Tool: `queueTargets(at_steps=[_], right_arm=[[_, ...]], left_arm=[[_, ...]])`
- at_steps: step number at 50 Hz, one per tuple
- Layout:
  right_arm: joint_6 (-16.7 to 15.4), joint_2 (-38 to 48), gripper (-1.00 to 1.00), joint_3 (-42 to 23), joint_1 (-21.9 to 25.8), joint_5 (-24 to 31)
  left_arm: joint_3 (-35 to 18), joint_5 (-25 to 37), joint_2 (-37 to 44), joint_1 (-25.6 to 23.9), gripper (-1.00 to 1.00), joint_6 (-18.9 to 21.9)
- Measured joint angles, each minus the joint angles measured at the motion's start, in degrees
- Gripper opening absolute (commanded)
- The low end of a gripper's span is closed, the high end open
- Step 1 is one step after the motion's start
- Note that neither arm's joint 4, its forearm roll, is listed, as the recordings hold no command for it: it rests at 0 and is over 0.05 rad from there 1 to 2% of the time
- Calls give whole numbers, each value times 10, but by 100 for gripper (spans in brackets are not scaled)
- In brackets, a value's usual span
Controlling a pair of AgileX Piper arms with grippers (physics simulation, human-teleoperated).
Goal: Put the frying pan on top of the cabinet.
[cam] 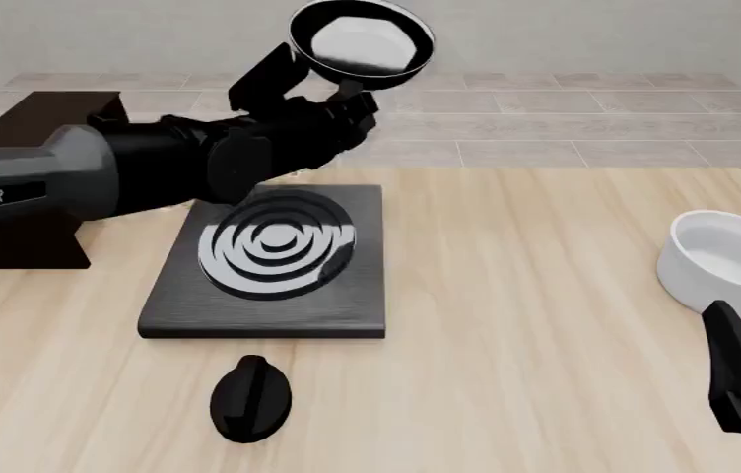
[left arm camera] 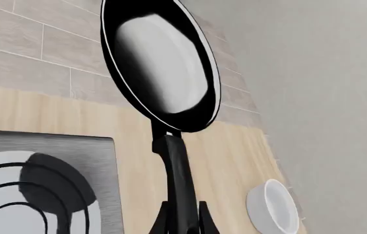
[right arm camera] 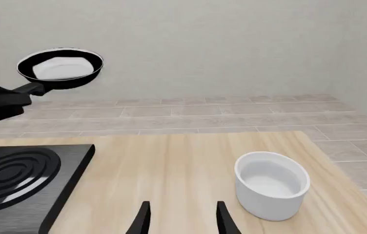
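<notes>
The frying pan (cam: 360,39) is held high in the air above the far edge of the stove plate, its pale inside facing up. My left gripper (cam: 340,106) is shut on its thin black handle (left arm camera: 180,180); the pan (left arm camera: 164,63) stands beyond the fingers in the left wrist view. The right wrist view has the pan (right arm camera: 60,68) aloft at the far left. The dark brown cabinet (cam: 55,108) stands at the far left of the table, partly hidden behind the left arm. My right gripper (right arm camera: 183,222) hangs open and empty near the front right, beside the white bowl.
A flat black stove plate (cam: 265,261) with grey rings lies left of centre. A black knob (cam: 251,397) sits in front of it. A white bowl (cam: 728,261) stands at the right edge. A tiled wall runs along the back.
</notes>
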Motion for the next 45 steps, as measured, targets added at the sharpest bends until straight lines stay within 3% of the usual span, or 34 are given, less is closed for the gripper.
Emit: queueTargets(at_steps=[17, 45], right_arm=[[-4, -10, 100, 3, 2, 7], [-7, -22, 100, 4, 5, 19]], left_arm=[[23, 48, -78, 94, -100, 27], [75, 84, -165, 228, -100, 22]])
